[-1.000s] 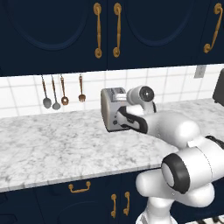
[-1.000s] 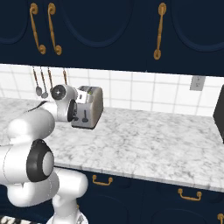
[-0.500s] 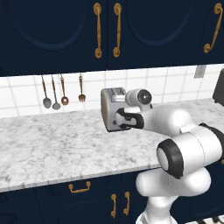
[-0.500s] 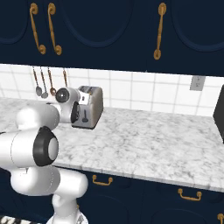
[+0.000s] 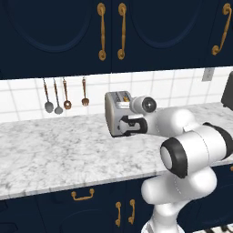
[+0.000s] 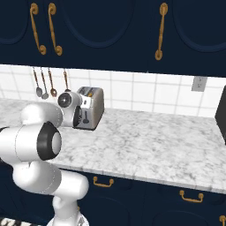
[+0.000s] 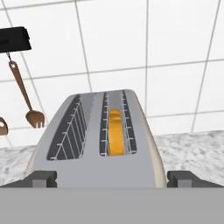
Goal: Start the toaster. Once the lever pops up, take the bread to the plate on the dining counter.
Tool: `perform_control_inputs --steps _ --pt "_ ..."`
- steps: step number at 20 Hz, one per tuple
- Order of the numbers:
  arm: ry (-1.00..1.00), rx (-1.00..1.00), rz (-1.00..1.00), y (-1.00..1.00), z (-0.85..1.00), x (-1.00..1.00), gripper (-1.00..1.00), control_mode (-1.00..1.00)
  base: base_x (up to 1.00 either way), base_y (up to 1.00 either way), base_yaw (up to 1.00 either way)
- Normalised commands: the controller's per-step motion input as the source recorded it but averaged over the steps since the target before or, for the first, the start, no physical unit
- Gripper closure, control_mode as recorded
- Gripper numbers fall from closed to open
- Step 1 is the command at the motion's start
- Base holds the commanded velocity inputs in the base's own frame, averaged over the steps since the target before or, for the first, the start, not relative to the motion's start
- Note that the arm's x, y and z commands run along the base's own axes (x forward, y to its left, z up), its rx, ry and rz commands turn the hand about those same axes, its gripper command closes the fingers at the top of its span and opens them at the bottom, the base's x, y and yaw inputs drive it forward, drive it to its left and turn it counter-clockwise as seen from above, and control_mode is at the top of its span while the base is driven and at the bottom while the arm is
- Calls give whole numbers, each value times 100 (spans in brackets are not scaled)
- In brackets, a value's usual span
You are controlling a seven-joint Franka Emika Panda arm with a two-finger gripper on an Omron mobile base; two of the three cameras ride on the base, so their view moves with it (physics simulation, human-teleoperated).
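White arm (image 5: 182, 123) level, jaws wide, at toaster (image 7: 98, 144)

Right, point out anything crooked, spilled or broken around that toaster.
Nothing stands out. The toaster sits upright on the marble counter, the bread stands straight in one slot and the other slot is empty. The utensils hang in a neat row on the tiled wall. No spills or damage show.
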Motion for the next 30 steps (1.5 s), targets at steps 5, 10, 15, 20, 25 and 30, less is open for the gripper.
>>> perform_control_inputs --steps 5,10,15,20,25,30 --pt "-1 0 0 0 -1 15 -100 -100 0 0 0" --pt "0 0 0 -3 0 22 -100 -100 0 0 0" --pt "0 0 0 -4 -2 12 -100 -100 0 0 0" --pt "0 0 0 0 -7 7 -100 -100 0 0 0" --pt "0 0 0 0 -3 9 -100 -100 0 0 0" --pt "0 0 0 0 0 2 -100 -100 0 0 0"
